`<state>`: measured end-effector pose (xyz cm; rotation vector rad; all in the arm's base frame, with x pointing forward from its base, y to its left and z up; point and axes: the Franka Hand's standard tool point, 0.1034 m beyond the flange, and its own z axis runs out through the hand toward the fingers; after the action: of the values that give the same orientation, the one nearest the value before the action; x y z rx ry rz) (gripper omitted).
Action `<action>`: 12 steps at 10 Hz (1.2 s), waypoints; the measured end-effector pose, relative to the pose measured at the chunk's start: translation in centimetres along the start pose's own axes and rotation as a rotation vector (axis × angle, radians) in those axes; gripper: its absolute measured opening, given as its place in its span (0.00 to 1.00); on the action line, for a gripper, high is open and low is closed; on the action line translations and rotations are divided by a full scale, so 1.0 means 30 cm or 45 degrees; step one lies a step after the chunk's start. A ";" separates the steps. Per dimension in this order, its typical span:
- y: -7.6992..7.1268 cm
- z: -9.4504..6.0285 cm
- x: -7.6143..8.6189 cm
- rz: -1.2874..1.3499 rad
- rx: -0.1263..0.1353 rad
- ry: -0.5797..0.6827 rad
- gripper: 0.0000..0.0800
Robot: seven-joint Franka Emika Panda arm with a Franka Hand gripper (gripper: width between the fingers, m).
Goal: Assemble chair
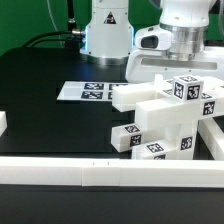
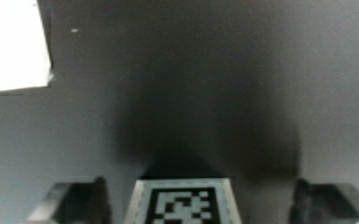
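Black tabletop (image 1: 40,75), white border rail (image 1: 60,170), marker board (image 1: 85,91), tool (image 2: 179,195) fingers astride tagged chair piece (image 2: 179,203), grip unclear.

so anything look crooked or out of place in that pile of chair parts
Nothing looks damaged. The white chair parts sit fitted together, some posts angled to one another, as in a partly built chair. The gripper straddles a tagged piece.
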<state>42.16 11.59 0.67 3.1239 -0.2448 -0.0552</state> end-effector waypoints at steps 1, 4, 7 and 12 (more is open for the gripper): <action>0.002 0.000 0.001 0.001 0.000 0.000 0.53; 0.007 0.000 0.003 0.005 -0.001 0.001 0.35; 0.009 -0.001 0.005 0.007 -0.001 0.001 0.35; 0.043 -0.131 0.035 -0.045 0.042 0.007 0.35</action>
<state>43.13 10.18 4.59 3.1607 -0.1930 -0.0427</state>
